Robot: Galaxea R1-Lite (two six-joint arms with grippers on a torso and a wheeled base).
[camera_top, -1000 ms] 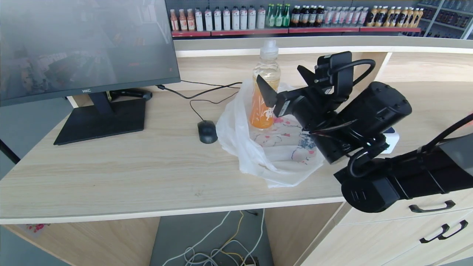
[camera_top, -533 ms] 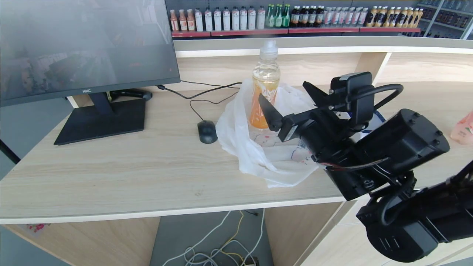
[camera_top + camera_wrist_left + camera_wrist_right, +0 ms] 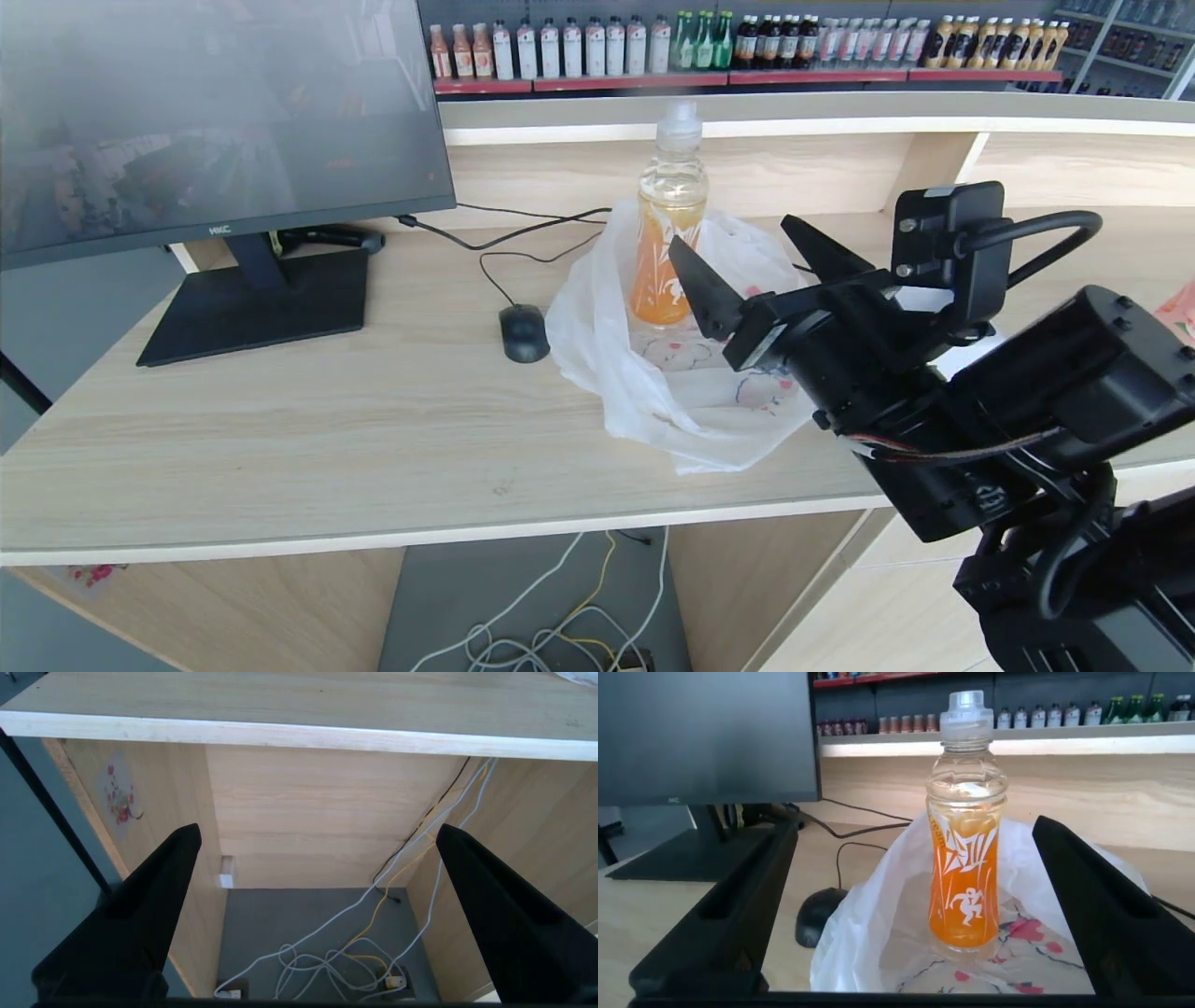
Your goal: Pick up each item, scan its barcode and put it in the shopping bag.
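Note:
A clear bottle with an orange label [image 3: 667, 233] stands upright inside the white shopping bag [image 3: 653, 401] on the wooden counter [image 3: 373, 420]. My right gripper [image 3: 758, 266] hovers open just right of the bottle and nearer to me, holding nothing. In the right wrist view the bottle [image 3: 966, 868] stands straight ahead in the bag [image 3: 868, 924], framed between the two black fingers [image 3: 738, 915]. My left gripper [image 3: 318, 915] is open and hangs in front of the counter edge, facing the loose cables on the floor.
A monitor [image 3: 215, 121] stands at the back left with a black handheld device [image 3: 336, 238] behind its base. A mouse [image 3: 523, 333] lies left of the bag. A pink item [image 3: 1181, 313] sits at the right edge and a white item [image 3: 971, 353] behind my right arm.
My right arm has drawn back from the bottle, toward me and to the right, with its gripper still open. The bottle stays standing in the bag.

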